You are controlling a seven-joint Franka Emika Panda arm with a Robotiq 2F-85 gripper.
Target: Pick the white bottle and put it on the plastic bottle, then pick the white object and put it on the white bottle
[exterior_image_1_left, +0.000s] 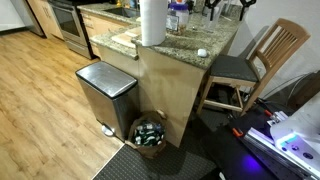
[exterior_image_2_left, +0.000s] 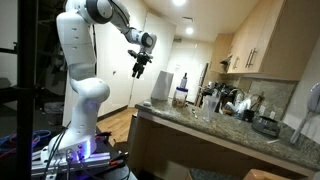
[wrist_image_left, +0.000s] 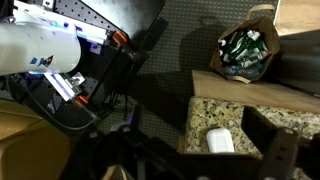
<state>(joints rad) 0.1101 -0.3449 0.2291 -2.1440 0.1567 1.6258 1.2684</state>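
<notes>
A tiny white cap-like object (exterior_image_1_left: pixel 202 52) lies near the corner of the granite counter (exterior_image_1_left: pixel 185 45). It also shows in the wrist view (wrist_image_left: pixel 219 140), below the camera. A bottle with a blue top (exterior_image_1_left: pixel 176 14) stands at the back of the counter; it also shows in an exterior view (exterior_image_2_left: pixel 181 95). I cannot tell the white bottle from the plastic bottle there. My gripper (exterior_image_2_left: pixel 140 69) hangs high in the air above the counter's end, open and empty. In the wrist view its dark fingers (wrist_image_left: pixel 196 168) frame the counter corner.
A tall white paper towel roll (exterior_image_1_left: pixel 151 22) stands on the counter. A steel bin (exterior_image_1_left: pixel 106 92) and a paper bag of bottles (exterior_image_1_left: pixel 150 134) sit on the floor below. A wooden chair (exterior_image_1_left: pixel 262 60) stands beside the counter. Kitchen clutter (exterior_image_2_left: pixel 235 105) fills the far end.
</notes>
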